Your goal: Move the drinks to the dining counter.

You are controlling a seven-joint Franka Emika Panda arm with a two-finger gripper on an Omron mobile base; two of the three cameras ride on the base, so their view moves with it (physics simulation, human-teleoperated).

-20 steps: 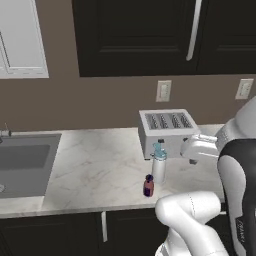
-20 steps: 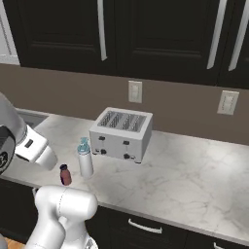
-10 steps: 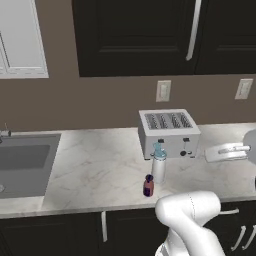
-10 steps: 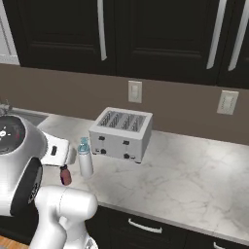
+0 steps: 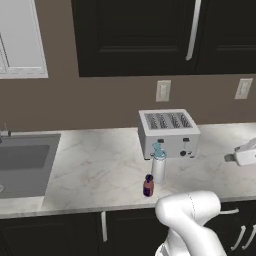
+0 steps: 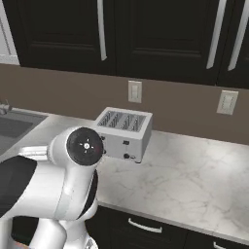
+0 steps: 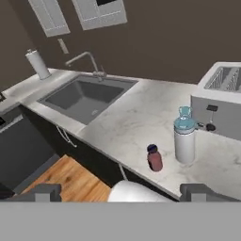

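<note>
step: reaching for first drink | pincer (image 7: 120,190) wide open, empty | next: descend onto purple bottle (image 7: 154,158) just ahead, white bottle (image 7: 184,140) beside

White toaster (image 6: 122,133) on the grey-veined marble worktop (image 6: 194,180), two wall outlets (image 6: 134,91) on the brown wall behind, dark upper cabinets (image 6: 146,34) with silver handles, sink corner (image 6: 12,125) at far left, robot arm (image 6: 63,185) in the lower-left foreground.

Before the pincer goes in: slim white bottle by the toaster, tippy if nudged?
Probably. The slim white bottle stands upright, tall for its narrow base, so a high sideways push could topple it. The smooth round body looks rigid and possibly slippery. The small purple bottle stands close beside it and might get knocked.
</note>
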